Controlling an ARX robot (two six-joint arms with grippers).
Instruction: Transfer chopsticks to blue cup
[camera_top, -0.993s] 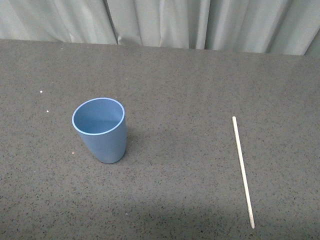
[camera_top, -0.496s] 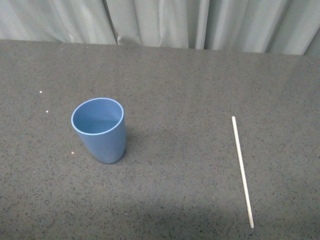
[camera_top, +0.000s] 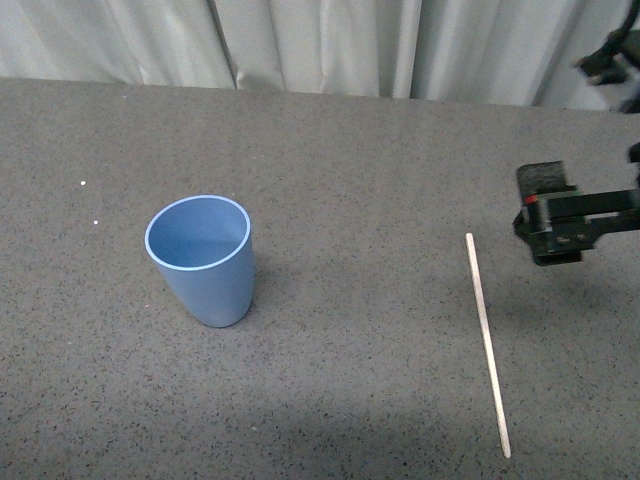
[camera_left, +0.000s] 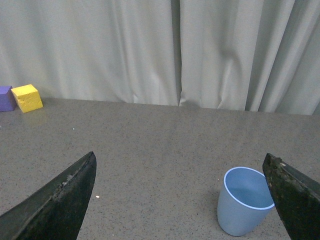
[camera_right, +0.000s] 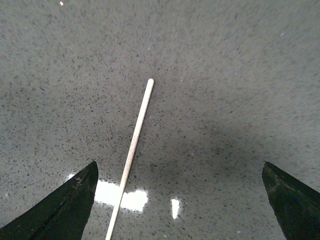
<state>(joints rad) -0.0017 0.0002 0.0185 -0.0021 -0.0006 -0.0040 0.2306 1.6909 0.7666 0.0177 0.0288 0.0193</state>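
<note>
The blue cup (camera_top: 203, 257) stands upright and empty on the dark speckled table, left of centre; it also shows in the left wrist view (camera_left: 244, 200), near one finger. The pale chopstick (camera_top: 486, 338) lies flat on the right side, running near to far. My right gripper (camera_top: 548, 226) hovers open above the table just right of the chopstick's far end; in the right wrist view the chopstick (camera_right: 132, 149) lies between the open fingers, nearer one of them. My left gripper (camera_left: 180, 200) is open and empty and does not show in the front view.
A yellow block (camera_left: 27, 97) and a purple block (camera_left: 6, 98) sit at the table's far edge by the pale curtain (camera_top: 320, 45). A few white specks (camera_top: 82, 184) lie left of the cup.
My right gripper has come into the front view from the right, beside the chopstick's far end. The cup and chopstick have not moved.
</note>
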